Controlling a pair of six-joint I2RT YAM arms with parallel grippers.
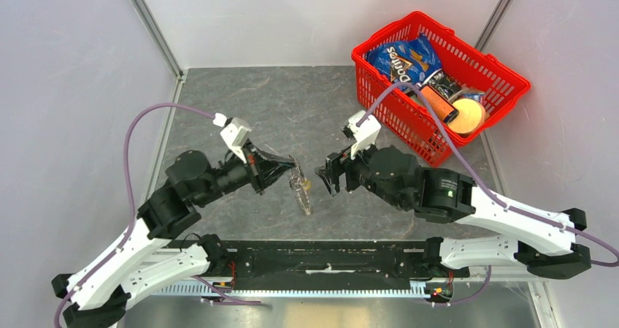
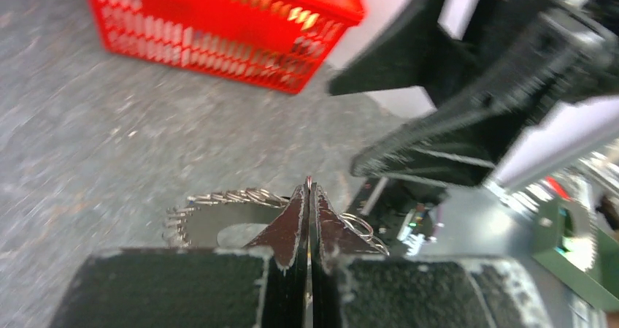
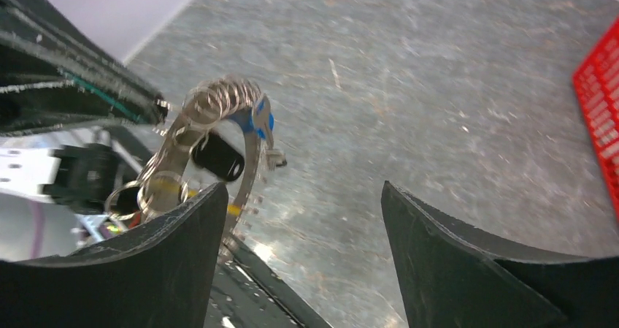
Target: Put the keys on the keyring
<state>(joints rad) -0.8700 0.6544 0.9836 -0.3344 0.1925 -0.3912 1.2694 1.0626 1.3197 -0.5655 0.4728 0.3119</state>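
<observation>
The work surface is a grey speckled table [image 1: 241,101] enclosed by pale walls. My left pincer [image 1: 288,169] is pressed fully together, pinching the edge of the keyring [image 1: 300,188]. In the left wrist view its fingers [image 2: 288,229] meet with no gap, and the ring's silver teeth fan out just behind them. The keyring hangs from that grip near the table's middle, edge-on to the top camera, between my two pincers. I cannot tell whether its lower end touches the table.

My right pincer [image 1: 326,176] is spread wide and grips nothing. It faces the keyring from the right, just beside it but apart.

Three coloured items show at the ring in the right wrist view:
- a blue key [image 3: 257,117] at the upper band
- a black key [image 3: 217,158] inside the loop
- a yellow tag [image 3: 166,188] lower down

Whether each is threaded on cannot be told.

A red basket [image 1: 405,123] holding a blue chip bag [image 1: 405,58] stands at the far right corner, well apart.
</observation>
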